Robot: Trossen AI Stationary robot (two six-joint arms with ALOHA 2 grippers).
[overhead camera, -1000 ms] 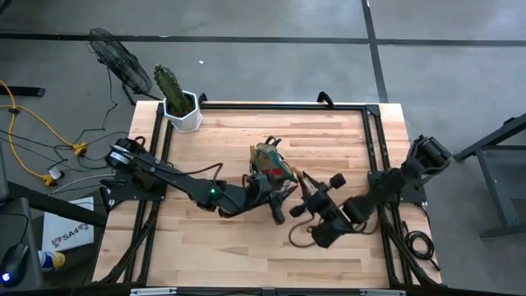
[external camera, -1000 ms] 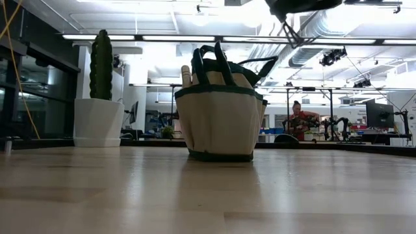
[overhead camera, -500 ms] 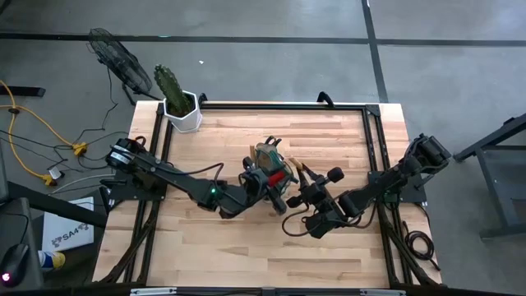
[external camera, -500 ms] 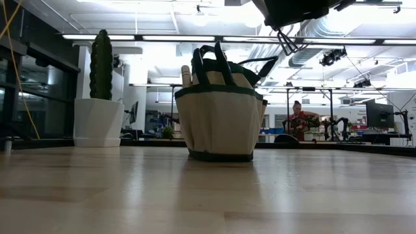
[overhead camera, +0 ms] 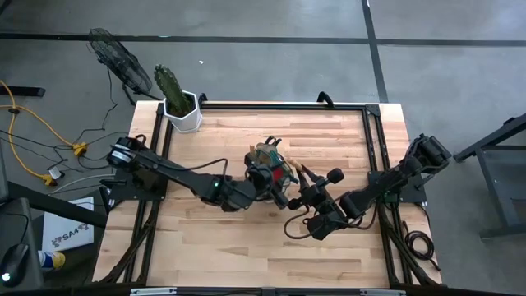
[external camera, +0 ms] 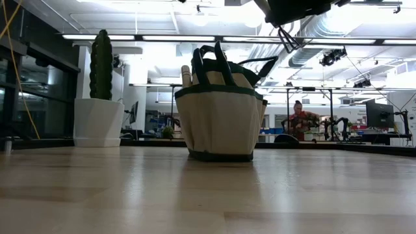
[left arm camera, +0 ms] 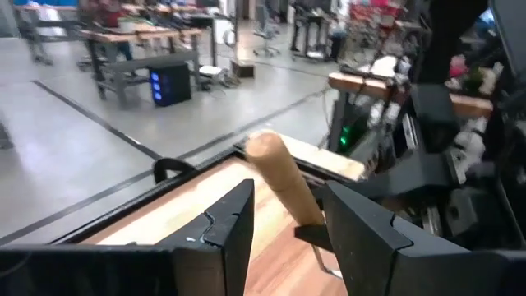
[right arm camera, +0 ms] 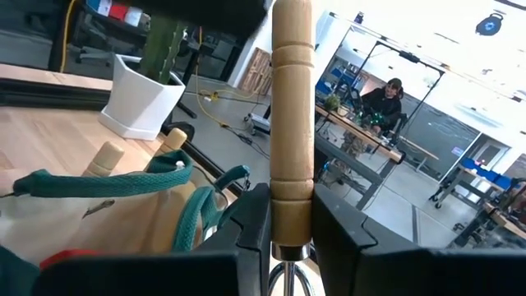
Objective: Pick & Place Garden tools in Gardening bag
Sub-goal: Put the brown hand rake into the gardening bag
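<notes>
The tan gardening bag [overhead camera: 267, 158] with green trim stands upright near the table's middle. It also shows in the low view [external camera: 221, 120]. Two wooden handles [right arm camera: 168, 141] stick up out of it, and a red piece [overhead camera: 281, 173] shows inside. My right gripper [overhead camera: 306, 187] hovers just right of the bag, shut on a wooden-handled tool [right arm camera: 292, 107]. My left gripper [overhead camera: 275, 179] is open at the bag's near right rim. Its fingers [left arm camera: 233, 222] stand on either side of that same handle [left arm camera: 279, 177]; I cannot tell whether they touch it. My right gripper pinches the tool's wooden handle [right arm camera: 292, 210] between its two fingers, near the end where a metal wire neck [right arm camera: 288, 279] begins. The fingers lie across the handle. The tool is lifted clear of the table, beside the bag's green loop handles.
A cactus in a white hexagonal pot [overhead camera: 182, 111] stands at the table's far left corner. Bare wood lies along the near edge [overhead camera: 246, 247]. A person [external camera: 300, 117] sits far off in the room behind the table.
My left gripper has gone toward the far edge. My right gripper has barely moved, still carrying the wooden-handled tool.
</notes>
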